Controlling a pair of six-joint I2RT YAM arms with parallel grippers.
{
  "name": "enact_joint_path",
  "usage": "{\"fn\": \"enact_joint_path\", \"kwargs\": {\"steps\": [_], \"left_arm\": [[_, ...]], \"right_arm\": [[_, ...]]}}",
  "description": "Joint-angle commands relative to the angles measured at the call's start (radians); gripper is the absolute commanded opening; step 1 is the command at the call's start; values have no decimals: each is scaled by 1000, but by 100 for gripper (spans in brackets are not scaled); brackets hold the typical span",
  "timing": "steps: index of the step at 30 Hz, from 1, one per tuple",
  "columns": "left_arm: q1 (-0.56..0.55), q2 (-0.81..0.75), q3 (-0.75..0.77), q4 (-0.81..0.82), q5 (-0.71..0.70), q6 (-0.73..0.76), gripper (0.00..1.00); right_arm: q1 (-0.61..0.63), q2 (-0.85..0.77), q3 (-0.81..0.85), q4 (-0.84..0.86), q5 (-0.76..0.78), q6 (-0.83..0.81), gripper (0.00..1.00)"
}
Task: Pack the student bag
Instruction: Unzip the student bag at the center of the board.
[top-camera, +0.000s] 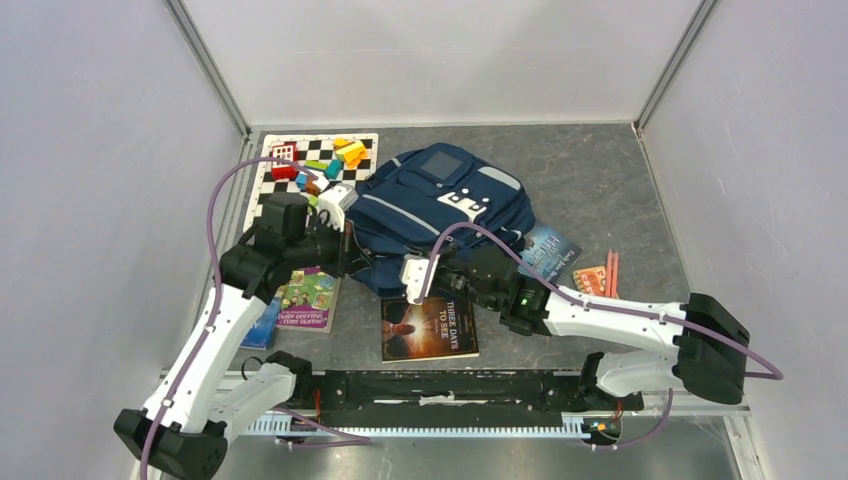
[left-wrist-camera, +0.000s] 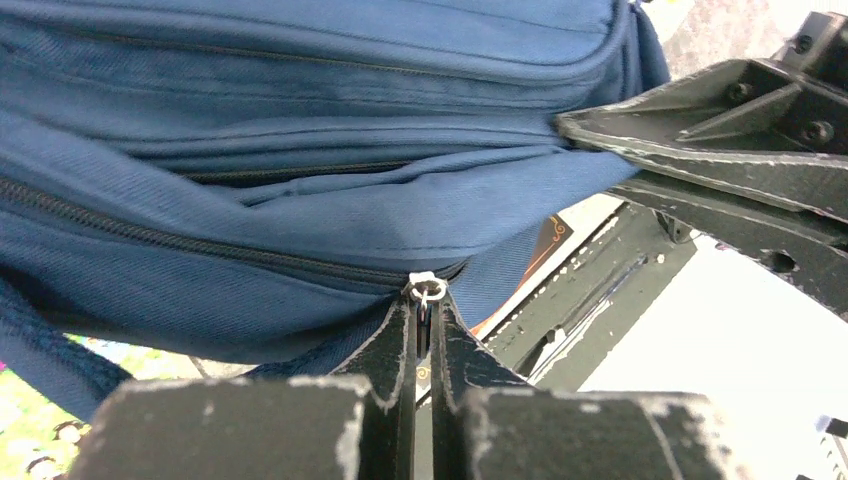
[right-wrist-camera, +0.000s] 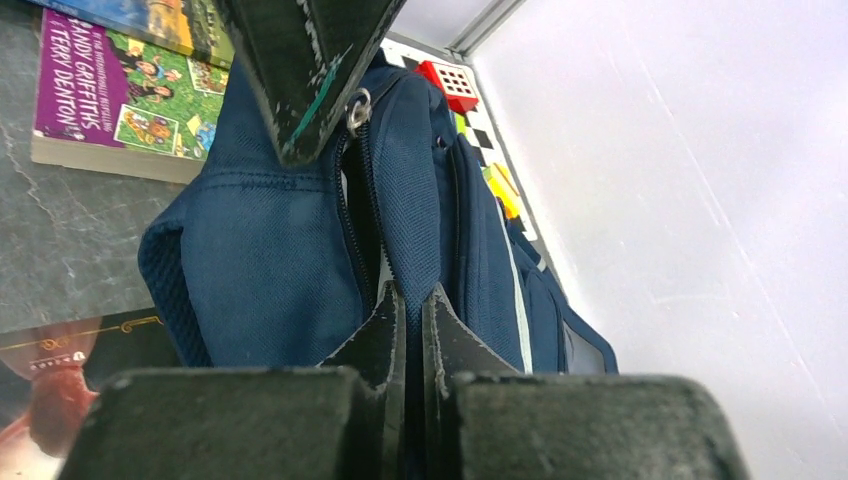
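Observation:
The navy student bag (top-camera: 440, 205) lies in the middle of the table with its front pockets facing up. At the bag's near left edge, my left gripper (left-wrist-camera: 427, 300) is shut on the small metal zipper pull (left-wrist-camera: 427, 290). My right gripper (right-wrist-camera: 412, 295) is shut on a fold of the bag's blue fabric (right-wrist-camera: 400, 190) beside the zipper, at the near edge. In the right wrist view the zipper (right-wrist-camera: 352, 230) gapes slightly between the two grips. The top view shows my left gripper (top-camera: 347, 250) and right gripper (top-camera: 415, 280) close together at the bag's near side.
A purple and green book (top-camera: 308, 298) lies under my left arm. A dark book (top-camera: 428, 327) is at the front centre and a blue book (top-camera: 548, 250) sits right of the bag. Orange and red stationery (top-camera: 598, 277) lies further right. A checkered mat with coloured blocks (top-camera: 315, 165) is at the back left.

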Motion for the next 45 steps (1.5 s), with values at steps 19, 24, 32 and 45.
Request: {"fn": "enact_joint_path", "kwargs": {"steps": [19,24,32,45], "left_arm": [[53,214,239,-79,-543,38,2],[97,275,242,-28,-497,29,2],[133,360,228,66,-474,85,2],[135,261,102,197,-628,125,42]], "right_arm": [[-36,-209,-154,34,77,-5,0],[-36,-273,-182,72,38,16,0],[-36,-309,-170,77,-39,36,0],[-36,-316,-160,87,-87,64,0]]}}
